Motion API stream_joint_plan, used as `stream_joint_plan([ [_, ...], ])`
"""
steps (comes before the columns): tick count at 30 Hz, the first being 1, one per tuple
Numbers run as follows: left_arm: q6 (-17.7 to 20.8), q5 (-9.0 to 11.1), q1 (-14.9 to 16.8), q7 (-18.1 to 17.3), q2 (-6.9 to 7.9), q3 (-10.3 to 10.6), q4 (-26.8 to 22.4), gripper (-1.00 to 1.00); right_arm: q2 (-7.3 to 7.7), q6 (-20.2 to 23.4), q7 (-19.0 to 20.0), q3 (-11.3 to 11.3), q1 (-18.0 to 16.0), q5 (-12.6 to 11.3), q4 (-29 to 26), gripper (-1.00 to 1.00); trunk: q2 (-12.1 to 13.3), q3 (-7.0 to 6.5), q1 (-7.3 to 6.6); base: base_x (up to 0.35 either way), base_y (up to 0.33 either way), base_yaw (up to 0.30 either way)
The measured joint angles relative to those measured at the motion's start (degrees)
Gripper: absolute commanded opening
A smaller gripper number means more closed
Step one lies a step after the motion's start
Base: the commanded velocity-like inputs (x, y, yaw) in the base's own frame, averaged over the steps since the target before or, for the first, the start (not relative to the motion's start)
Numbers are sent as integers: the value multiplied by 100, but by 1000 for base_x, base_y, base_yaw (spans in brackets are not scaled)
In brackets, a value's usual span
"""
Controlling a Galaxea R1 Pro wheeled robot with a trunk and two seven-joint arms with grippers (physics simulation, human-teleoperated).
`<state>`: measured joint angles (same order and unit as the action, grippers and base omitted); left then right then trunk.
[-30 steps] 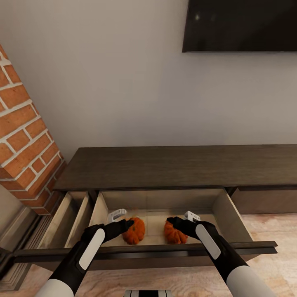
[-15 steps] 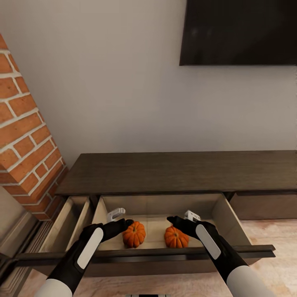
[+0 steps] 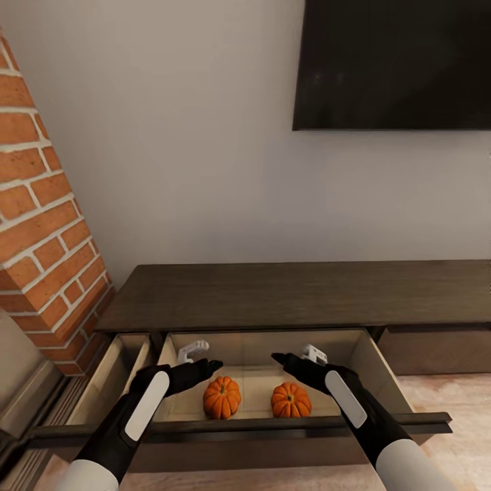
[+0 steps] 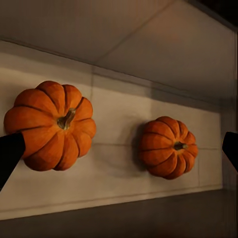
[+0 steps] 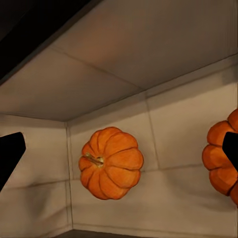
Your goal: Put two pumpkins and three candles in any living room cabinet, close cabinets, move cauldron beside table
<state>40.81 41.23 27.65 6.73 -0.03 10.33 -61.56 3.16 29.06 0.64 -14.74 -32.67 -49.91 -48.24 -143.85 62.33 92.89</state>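
Brick wall (image 3: 41, 232) flanking the cabinet (image 3: 293, 293) — two pumpkins (image 3: 221, 397) (image 3: 291, 400) are sitting in its open drawer, both grippers (image 3: 202, 360) (image 3: 294, 357) hovering above, fingers apart, holding nothing.

Wall television (image 3: 392, 65), brick column (image 3: 41, 225)

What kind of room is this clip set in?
Most likely a living room: a wall-mounted TV hangs above a long, low dark-wood TV cabinet, with a brick column, perhaps a fireplace surround, beside it. Two pumpkins sit in the cabinet's open drawer.
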Motion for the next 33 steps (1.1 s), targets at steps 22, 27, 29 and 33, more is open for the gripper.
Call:
stream_joint_plan([
  [22,1345,1844,1,-84,794,-319,-630,100,43,368,899,495,9,-450,21,100,30,-488,-57,-1,0,0],
  [27,1368,1982,1,-82,859,-321,-724,100,193,496,900,500,9,-672,30,100,36,-599,-67,-204,0,0],
  [29,1369,1992,1,-82,874,-317,-732,100,215,516,899,500,10,-739,33,100,39,-643,-73,-105,0,0],
  [33,1369,1996,1,-82,883,-320,-737,100,229,527,903,500,14,-784,34,100,44,-732,-85,-32,0,0],
])
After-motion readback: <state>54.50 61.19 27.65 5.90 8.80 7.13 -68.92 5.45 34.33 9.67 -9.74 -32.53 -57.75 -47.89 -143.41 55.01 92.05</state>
